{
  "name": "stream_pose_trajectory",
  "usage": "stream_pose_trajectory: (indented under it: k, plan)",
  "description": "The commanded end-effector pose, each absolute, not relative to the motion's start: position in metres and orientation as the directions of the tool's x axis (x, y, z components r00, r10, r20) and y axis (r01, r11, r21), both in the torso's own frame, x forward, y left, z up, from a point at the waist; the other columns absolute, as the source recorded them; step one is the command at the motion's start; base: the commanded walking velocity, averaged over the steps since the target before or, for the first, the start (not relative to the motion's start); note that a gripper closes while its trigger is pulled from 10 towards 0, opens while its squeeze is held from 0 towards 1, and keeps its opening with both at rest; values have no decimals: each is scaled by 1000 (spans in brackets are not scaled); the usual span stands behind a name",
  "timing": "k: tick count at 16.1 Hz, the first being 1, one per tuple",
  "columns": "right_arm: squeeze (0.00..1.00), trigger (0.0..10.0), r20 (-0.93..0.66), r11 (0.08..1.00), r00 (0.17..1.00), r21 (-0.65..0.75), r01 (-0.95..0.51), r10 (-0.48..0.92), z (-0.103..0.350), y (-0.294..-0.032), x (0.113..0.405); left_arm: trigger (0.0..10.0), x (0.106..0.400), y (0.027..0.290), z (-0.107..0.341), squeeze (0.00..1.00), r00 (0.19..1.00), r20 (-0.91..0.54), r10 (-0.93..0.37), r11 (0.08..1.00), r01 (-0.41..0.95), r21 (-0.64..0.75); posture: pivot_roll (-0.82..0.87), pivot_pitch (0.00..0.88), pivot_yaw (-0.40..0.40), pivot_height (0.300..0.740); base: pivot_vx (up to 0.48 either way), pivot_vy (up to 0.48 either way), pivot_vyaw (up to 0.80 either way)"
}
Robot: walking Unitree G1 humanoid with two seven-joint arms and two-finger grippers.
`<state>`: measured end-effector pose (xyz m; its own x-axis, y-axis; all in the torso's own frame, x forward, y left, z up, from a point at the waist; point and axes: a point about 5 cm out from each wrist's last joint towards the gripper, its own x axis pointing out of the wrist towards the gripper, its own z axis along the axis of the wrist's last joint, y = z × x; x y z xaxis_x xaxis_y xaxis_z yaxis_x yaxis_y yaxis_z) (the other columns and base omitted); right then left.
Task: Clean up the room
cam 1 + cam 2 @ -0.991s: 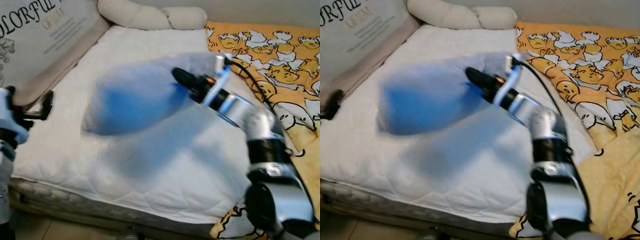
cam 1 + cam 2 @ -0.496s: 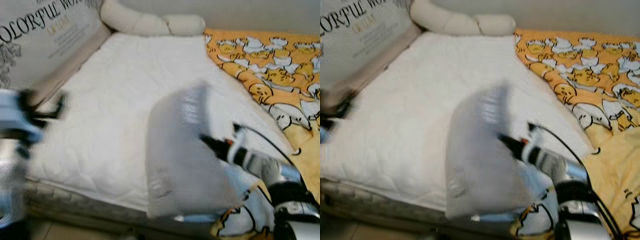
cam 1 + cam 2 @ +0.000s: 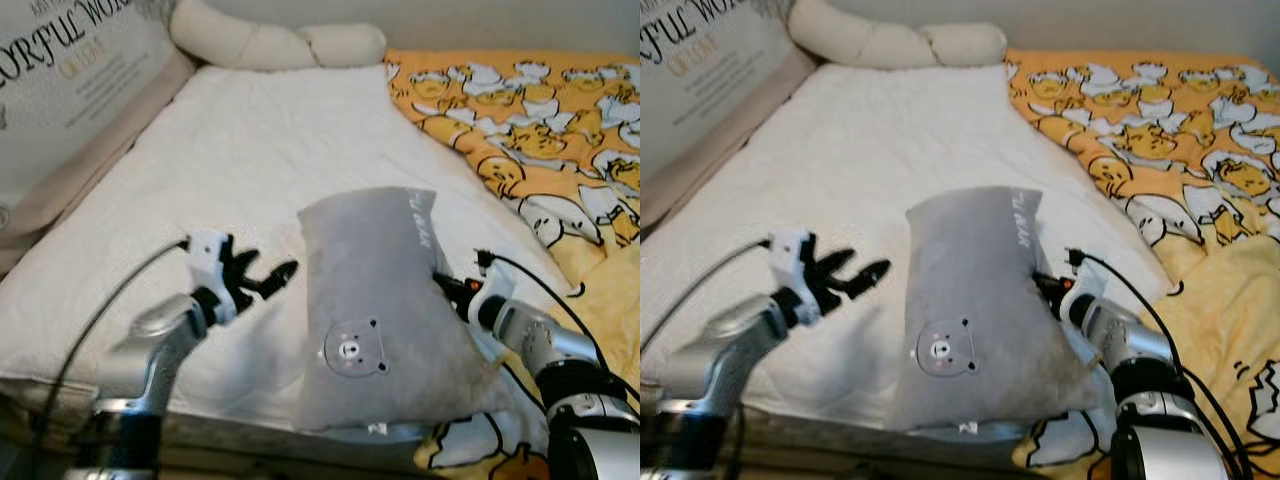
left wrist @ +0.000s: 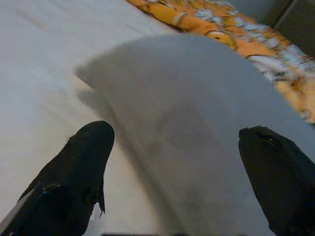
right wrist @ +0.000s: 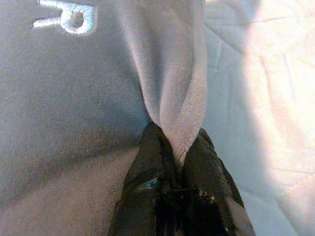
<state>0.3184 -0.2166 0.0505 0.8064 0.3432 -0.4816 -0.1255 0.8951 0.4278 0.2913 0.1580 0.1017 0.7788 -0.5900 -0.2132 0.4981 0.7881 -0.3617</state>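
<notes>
- Grey bear-face pillow [image 3: 375, 300] stands at lower centre on the white mattress [image 3: 250, 150]; judged soft, light, floppy.
- Right gripper [image 5: 172, 162] pinches a fold of its edge.
- Left gripper [image 3: 262, 277], fingers spread, lower left; best takes the opposite edge.

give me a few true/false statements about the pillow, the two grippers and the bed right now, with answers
1. The right gripper pinches a fold of the grey pillow. True.
2. The left gripper is shut on the pillow. False: its fingers are spread open, just beside the pillow's edge.
3. The pillow shows a small bear face. True.
4. The orange duck-print blanket lies on the robot's left side of the bed. False: it lies on the robot's right.
5. The pillow lies on the floor. False: it rests on the white mattress, near its front edge.
</notes>
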Motion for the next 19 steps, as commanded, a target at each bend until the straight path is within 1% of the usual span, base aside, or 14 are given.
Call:
stream_pose_trajectory:
  k: [1, 2, 3, 4, 6, 8, 9, 10, 11, 13, 17, 19]
  plan:
    - [31, 10000, -456, 887, 813, 437, -150, 362, 56, -213, 323, 10000, 294, 159, 102, 1000, 769, -205, -605, 767, 496, -406, -9, 0, 78, 740, 0, 0, 0]
    - [1000, 10000, -426, 852, 819, 506, -136, 384, 56, -211, 322, 10000, 295, 156, 92, 1000, 750, -212, -627, 732, 474, -489, -19, 0, 81, 740, 0, 0, 0]
    - [1000, 10000, -415, 841, 819, 522, -144, 397, 55, -210, 321, 10000, 294, 155, 82, 1000, 720, -223, -658, 698, 470, -541, -32, 0, 86, 740, 0, 0, 0]
    - [1000, 10000, -409, 823, 808, 546, -155, 424, 52, -211, 316, 10000, 286, 151, 71, 1000, 662, -236, -711, 645, 483, -592, -33, 0, 84, 740, 0, 0, 0]
    - [1000, 10000, -421, 808, 790, 569, -153, 446, 50, -213, 311, 10000, 280, 149, 64, 1000, 616, -243, -749, 609, 495, -620, -42, 0, 82, 740, 0, 0, 0]
    - [1000, 10000, -400, 772, 783, 616, -155, 476, 51, -214, 307, 10000, 277, 145, 63, 1000, 600, -213, -771, 574, 511, -640, -46, 0, 78, 740, 0, 0, 0]
    - [1000, 10000, -382, 768, 794, 621, -158, 472, 53, -217, 306, 10000, 277, 144, 62, 1000, 596, -202, -777, 561, 510, -651, -47, 0, 76, 740, 0, 0, 0]
    - [1000, 10000, -345, 743, 816, 653, -147, 464, 57, -220, 307, 10000, 276, 144, 60, 1000, 588, -203, -783, 555, 511, -657, -47, 0, 75, 740, 0, 0, 0]
    - [1000, 10000, -319, 713, 819, 686, -147, 476, 60, -221, 306, 10000, 274, 144, 57, 1000, 580, -207, -788, 550, 512, -660, -51, 0, 77, 740, 0, 0, 0]
    - [1000, 10000, -313, 686, 772, 697, -210, 554, 62, -217, 299, 10000, 271, 148, 49, 1000, 584, -234, -777, 568, 491, -660, -58, 0, 80, 740, 0, 0, 0]
    - [1000, 10000, -338, 688, 716, 674, -269, 611, 60, -215, 286, 10000, 268, 153, 41, 1000, 589, -254, -767, 583, 476, -658, -71, 0, 77, 740, 0, 0, 0]
    - [1000, 10000, -371, 726, 705, 622, -295, 604, 58, -217, 281, 10000, 267, 151, 35, 1000, 584, -273, -765, 596, 479, -645, -86, 0, 77, 740, 0, 0, 0]
